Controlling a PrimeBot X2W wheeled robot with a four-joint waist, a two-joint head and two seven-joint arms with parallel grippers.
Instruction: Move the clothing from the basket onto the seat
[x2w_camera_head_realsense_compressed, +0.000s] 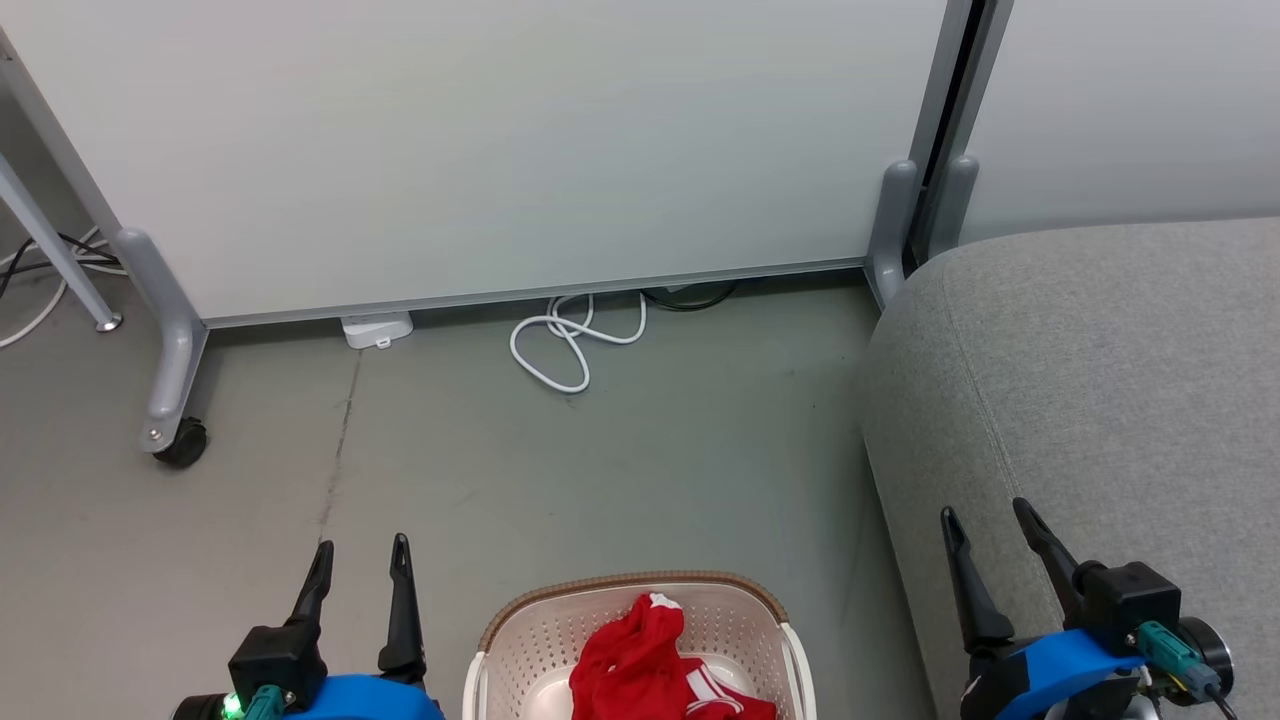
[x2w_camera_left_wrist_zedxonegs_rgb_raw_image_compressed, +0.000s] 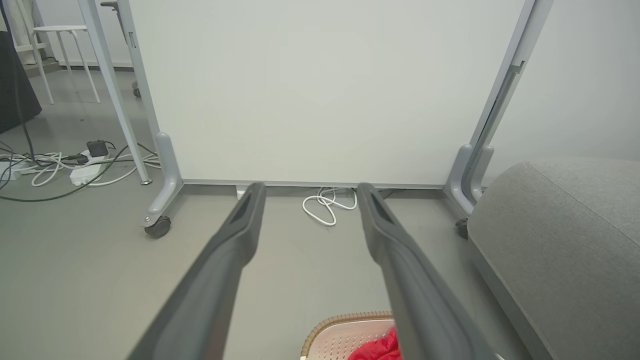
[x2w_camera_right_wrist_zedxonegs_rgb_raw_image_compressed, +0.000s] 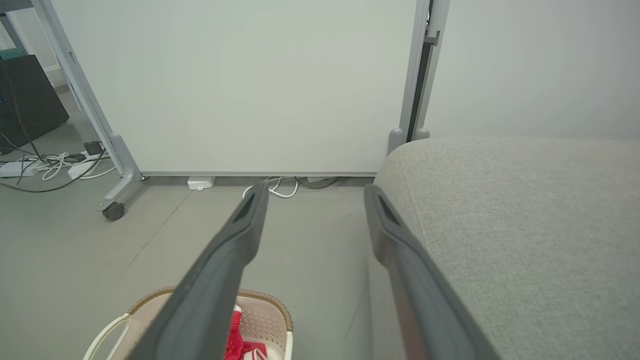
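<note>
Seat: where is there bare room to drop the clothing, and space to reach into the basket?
The seat looks bare throughout, from its rounded corner to the right gripper. In the basket, the left side is free; the clothing fills the middle and right. A white cable clutters the floor by the panel.

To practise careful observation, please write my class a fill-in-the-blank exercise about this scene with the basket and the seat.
The clothing in the basket is mostly ____ in colour.
The seat stands on the robot's ____ side.
The left gripper and the right gripper are both ____, holding nothing.
Missing words: red; right; open.
</note>
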